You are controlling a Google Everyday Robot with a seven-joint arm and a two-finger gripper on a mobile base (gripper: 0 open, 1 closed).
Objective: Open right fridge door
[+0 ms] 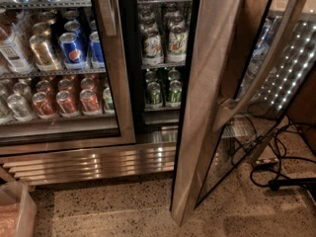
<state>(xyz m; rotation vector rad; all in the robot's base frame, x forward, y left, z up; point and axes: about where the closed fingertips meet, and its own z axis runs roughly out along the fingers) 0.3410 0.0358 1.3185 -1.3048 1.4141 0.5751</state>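
Observation:
The right fridge door (207,98) stands swung out toward me, its wide brushed-steel frame seen nearly edge-on. Its long bowed steel handle (261,68) runs down the outer face, over the black-bordered glass pane (237,147). Behind the open door, the right compartment (160,90) shows shelves of green and white bottles and cans. My gripper is out of view in this frame, and no part of the arm shows.
The left door (118,83) is closed over blue Pepsi cans (73,48) and orange cans. A steel grille (89,164) runs along the fridge base. Black cables (281,172) lie on the speckled floor at right. A plastic bin (15,211) sits bottom left.

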